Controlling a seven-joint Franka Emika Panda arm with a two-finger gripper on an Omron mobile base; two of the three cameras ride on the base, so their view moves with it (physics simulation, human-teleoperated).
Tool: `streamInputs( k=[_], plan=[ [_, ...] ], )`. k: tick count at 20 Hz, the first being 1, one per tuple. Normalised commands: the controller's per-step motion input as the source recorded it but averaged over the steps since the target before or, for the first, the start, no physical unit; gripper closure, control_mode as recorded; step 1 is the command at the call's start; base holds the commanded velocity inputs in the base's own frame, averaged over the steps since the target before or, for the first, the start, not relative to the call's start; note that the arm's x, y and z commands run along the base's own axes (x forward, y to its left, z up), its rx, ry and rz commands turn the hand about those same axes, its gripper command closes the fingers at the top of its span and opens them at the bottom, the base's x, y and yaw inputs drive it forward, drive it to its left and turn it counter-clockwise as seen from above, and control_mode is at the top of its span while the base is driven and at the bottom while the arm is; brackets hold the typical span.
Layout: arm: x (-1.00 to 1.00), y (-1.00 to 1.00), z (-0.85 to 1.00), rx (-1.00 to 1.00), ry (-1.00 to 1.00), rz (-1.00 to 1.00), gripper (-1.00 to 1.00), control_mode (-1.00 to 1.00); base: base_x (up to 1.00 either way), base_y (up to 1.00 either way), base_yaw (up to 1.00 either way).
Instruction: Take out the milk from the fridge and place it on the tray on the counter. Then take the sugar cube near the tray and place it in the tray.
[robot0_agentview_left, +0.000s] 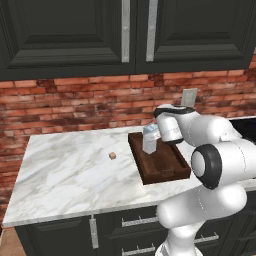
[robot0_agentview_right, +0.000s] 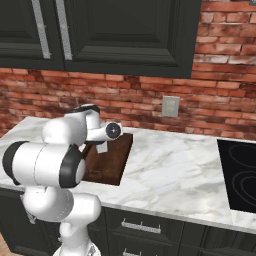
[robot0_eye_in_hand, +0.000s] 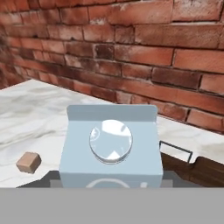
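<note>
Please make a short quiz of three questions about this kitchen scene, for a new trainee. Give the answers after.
1. True or false: the milk stands upright inside the tray.
2. Where does the sugar cube lie?
A. in the tray
B. on the counter, apart from the tray
C. on top of the milk
3. Fill in: in the right base view, the wall plate is mounted on the ____ wall.

Key:
1. True. The carton is upright at the far end of the tray.
2. B. The cube lies on the marble beside the tray, not touching it.
3. Brick.
</note>
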Motion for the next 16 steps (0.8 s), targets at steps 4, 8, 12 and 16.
streamInputs(
  k=[4,8,12,16],
  plan=[
    [0.00,0.00,-0.23,0.00,0.00,0.00,1.00,-1.00,0.00,0.00,0.00],
    [0.00,0.00,-0.23,0.00,0.00,0.00,1.00,-1.00,0.00,0.00,0.00],
    [0.00,0.03,-0.21,-0.03,0.00,0.00,-1.00,-1.00,0.00,0.00,0.00],
    [0.00,0.00,0.00,0.00,0.00,0.00,-1.00,-1.00,0.00,0.00,0.00]
  ],
)
